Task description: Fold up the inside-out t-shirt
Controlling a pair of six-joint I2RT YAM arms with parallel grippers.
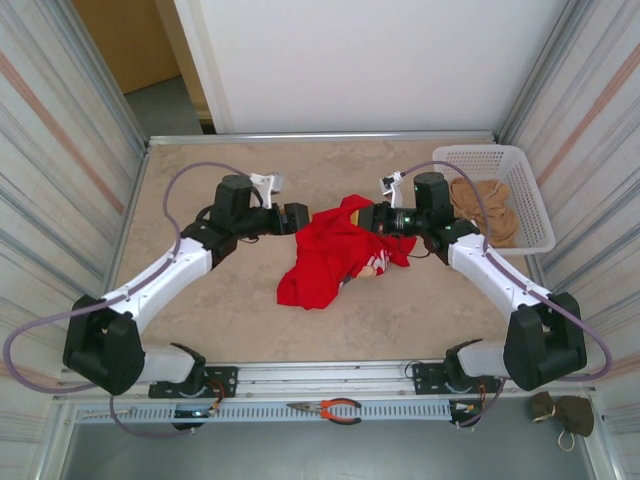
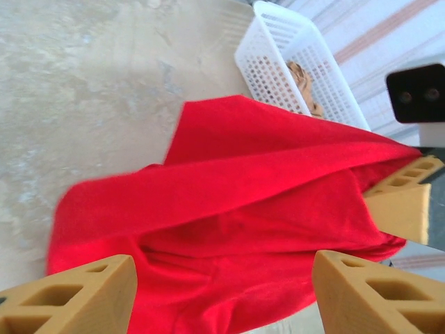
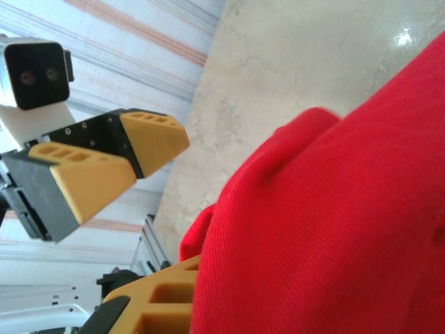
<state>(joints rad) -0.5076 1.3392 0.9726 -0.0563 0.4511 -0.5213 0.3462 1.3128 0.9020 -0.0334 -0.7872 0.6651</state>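
Left gripper (image 1: pixel 303 218), just left of centre in your top view: jaws parted, nothing held, close beside the shirt (image 1: pixel 330 255). Right gripper (image 1: pixel 374 218), just right of centre: clenched on the shirt's upper edge, holding it raised. You see the shirt bunched mid-frame, its lower part on the table (image 1: pixel 220 320).

One finger of the right end effector (image 3: pixel 271 306) is buried under the t-shirt (image 3: pixel 334 209). The fingers (image 2: pixel 69 299) of the left end effector (image 2: pixel 222 278) are cropped below.
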